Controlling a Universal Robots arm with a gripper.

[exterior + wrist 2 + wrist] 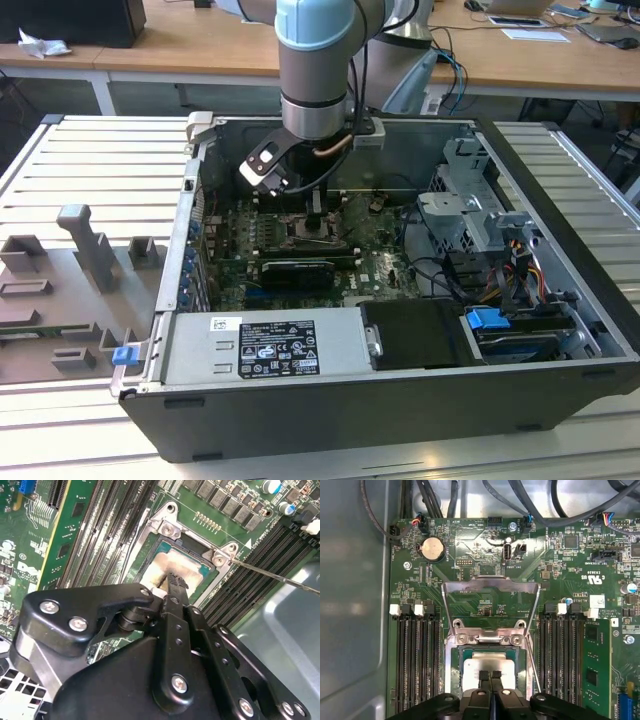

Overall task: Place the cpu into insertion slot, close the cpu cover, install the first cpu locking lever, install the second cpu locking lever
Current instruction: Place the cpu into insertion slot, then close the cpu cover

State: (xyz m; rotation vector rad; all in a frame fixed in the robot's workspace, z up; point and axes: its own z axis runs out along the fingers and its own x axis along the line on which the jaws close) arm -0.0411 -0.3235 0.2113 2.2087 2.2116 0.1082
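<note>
Silver-grey cpu lies flat inside the insertion slot. The jaws are closed tip to tip w/ nothing between them, tips resting on the chip's face in both wrist views. The cpu cover stands swung open on its hinge, not yet shut. A thin lever rod runs free beside the socket.

Step in hand, I'd judge: seating the chip. To do it well: press light and square, no sideways drag, and check all edges sit level w/in the rim.

Count:
- 1 cpu, 1 slot, 1 cover
- 2 hinge screws
- 2 banks of memory slots flanking the socket
- 1 coin cell

In the exterior view the arm hangs over the pc case. Black card at 6 o'clock of the socket, drive cage at 3 o'clock. Grey fixture at 9 o'clock, outside the case on the surface.
</note>
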